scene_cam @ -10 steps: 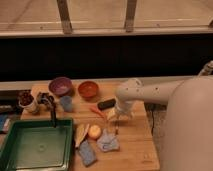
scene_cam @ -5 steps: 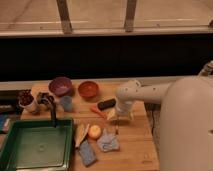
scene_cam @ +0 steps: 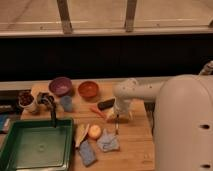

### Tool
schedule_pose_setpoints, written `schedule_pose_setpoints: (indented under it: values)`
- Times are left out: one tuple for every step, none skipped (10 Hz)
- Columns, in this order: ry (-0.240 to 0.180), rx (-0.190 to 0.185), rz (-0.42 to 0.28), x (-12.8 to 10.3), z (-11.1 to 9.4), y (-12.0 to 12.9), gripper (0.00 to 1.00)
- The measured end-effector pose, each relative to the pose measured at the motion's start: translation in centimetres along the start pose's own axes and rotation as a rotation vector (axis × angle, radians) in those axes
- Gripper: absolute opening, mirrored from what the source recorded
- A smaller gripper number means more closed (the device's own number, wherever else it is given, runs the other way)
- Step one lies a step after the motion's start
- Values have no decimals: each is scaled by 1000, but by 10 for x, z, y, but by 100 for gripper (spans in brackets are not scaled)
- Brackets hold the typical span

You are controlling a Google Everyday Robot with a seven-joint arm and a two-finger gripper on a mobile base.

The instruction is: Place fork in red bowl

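The red bowl [scene_cam: 88, 90] stands at the back of the wooden table, to the right of the purple bowl [scene_cam: 60, 86]. My gripper [scene_cam: 118, 117] is at the end of the white arm, low over the middle of the table, to the front right of the red bowl. A thin dark rod, the fork [scene_cam: 117, 127], shows just below the gripper, pointing towards the table's front. The fork is not held but lies on the wood. The arm hides the fork's upper end.
A short black block [scene_cam: 106, 104] and an orange carrot-shaped piece [scene_cam: 96, 111] lie between gripper and red bowl. A green tub [scene_cam: 32, 147] fills the front left. A yellow-orange fruit [scene_cam: 94, 131], a blue cloth [scene_cam: 107, 141], a blue sponge [scene_cam: 87, 152] and a blue cup [scene_cam: 66, 103] are nearby.
The gripper has shifted slightly on the table's middle. The bowls and other objects have not moved.
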Motion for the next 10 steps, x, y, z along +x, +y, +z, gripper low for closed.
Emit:
schedule_pose_setpoints:
  values:
    - [3,1,-1,-2,1,-1,80]
    - [8,3,1,-4,4,-2,80]
    - [12,5,5,-5,5,-4,80]
    - [17,7,10,-5,7,-7,80]
    - [19,9,15,-4,8,-9,80]
    - [21,10,18,-4,8,-11,80]
    - [24,11,21,-3,9,-12,80]
    - [28,12,25,-2,10,-12,80]
    - [32,12,26,0,12,-12,80]
    - [37,13,28,0,14,-13,80]
